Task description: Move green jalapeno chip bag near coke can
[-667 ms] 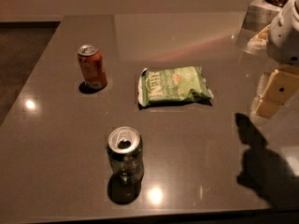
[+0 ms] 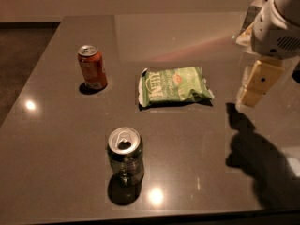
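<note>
Three items rest on the dark glossy table [image 2: 61, 144] in the camera view. The green jalapeno chip bag [image 2: 174, 85] lies flat near the table centre. Its long axis runs from 9 o'clock to 3 o'clock, with the 9 o'clock end tipped slightly toward the camera. The large white lettering sits at the 9 o'clock end, and a small red-orange mark sits near the middle of the far edge.

The coke can [image 2: 92, 67] stands upright at 10 o'clock from the bag, apart from it. A dark greenish-silver can [image 2: 125, 155] stands upright at 7 o'clock from the bag, with its opened top facing the camera.

The gripper [image 2: 251, 96] hangs at 3 o'clock from the bag, near that end but clear of it, below a white wrist housing [image 2: 276, 29]. It holds nothing and touches neither the bag nor the cans. It is spread open. Its shadow [image 2: 262, 163] falls on the table at 6 o'clock from it.
</note>
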Robot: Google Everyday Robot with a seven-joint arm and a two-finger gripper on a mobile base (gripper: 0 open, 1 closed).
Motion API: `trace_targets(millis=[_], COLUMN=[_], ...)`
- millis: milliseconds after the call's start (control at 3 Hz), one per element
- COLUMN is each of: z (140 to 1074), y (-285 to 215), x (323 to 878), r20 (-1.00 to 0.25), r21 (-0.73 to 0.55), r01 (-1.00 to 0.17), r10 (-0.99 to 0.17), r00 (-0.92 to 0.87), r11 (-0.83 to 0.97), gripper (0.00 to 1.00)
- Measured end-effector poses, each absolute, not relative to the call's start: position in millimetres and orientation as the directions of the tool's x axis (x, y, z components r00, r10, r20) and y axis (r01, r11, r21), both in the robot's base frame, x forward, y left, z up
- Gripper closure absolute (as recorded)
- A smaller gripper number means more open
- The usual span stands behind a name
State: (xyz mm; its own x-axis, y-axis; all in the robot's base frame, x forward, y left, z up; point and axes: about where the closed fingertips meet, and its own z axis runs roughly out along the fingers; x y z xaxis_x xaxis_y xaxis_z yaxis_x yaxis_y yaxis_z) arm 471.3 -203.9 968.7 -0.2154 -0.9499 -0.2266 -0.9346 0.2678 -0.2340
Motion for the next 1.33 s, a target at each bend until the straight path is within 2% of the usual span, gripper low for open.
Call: trace_targets(millis=[1000, 1333], z=[920.5, 888.5], y=[-166.1, -153.2], x=[540.2, 560.6], r20=[-0.243, -0.200], r21=[-0.185, -0.149], r01=[-0.955, -0.970], r10=[-0.952, -0.967], r00=[-0.183, -0.159], r11=[0.231, 0.190], gripper=[0.00, 0.00])
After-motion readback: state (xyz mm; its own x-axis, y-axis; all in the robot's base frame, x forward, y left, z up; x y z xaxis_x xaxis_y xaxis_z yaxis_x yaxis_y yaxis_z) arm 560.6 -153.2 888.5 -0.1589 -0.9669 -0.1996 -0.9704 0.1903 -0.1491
